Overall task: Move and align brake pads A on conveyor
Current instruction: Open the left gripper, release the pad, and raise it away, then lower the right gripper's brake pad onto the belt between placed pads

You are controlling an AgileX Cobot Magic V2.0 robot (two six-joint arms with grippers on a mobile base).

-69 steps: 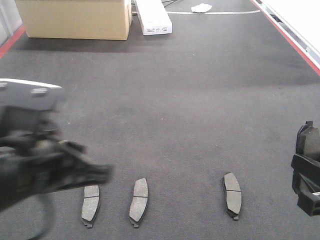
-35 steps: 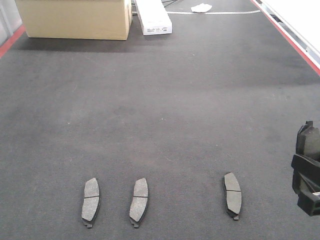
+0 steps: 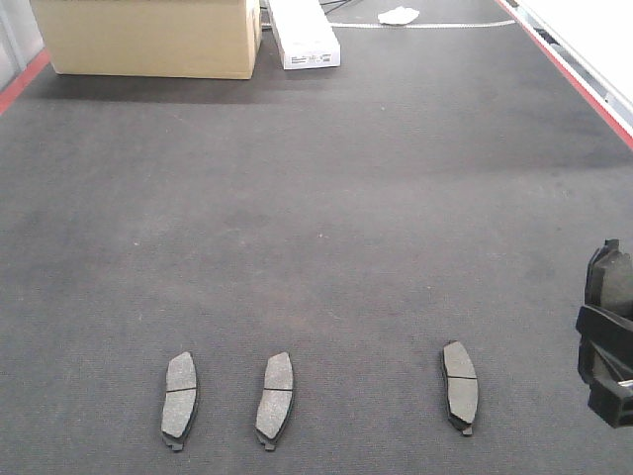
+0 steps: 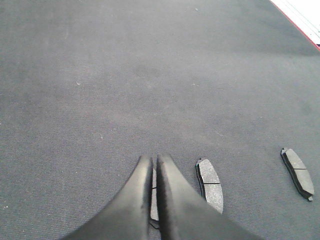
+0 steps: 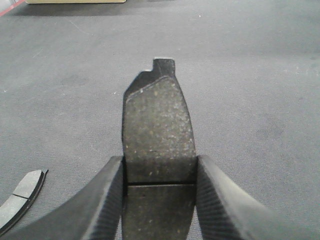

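Observation:
Three brake pads lie in a row on the dark conveyor point(image 3: 326, 198): left point(image 3: 180, 400), middle point(image 3: 276, 399) and right point(image 3: 460, 386), each lengthwise. My right gripper point(image 3: 601, 332) is at the right edge, shut on a fourth brake pad point(image 3: 613, 277) held above the belt. In the right wrist view the gripper point(image 5: 160, 159) clamps this pad point(image 5: 159, 120) by its sides at the groove. My left gripper point(image 4: 152, 161) is shut and empty, high up to the left of the left pad point(image 4: 154, 200), which shows through the slit. The middle pad point(image 4: 210, 184) and right pad point(image 4: 298, 173) lie to its right.
A cardboard box point(image 3: 148, 38), a white carton point(image 3: 303, 35) and a white cloth point(image 3: 399, 15) sit at the belt's far end. Red edge strips run along the right point(image 3: 569, 69) and left point(image 3: 20, 84). Another pad point(image 5: 17, 197) shows low left in the right wrist view.
Two seconds ago my left arm filled the left of the front view over the left pad; it has since left that view. The pads and right gripper have not moved.

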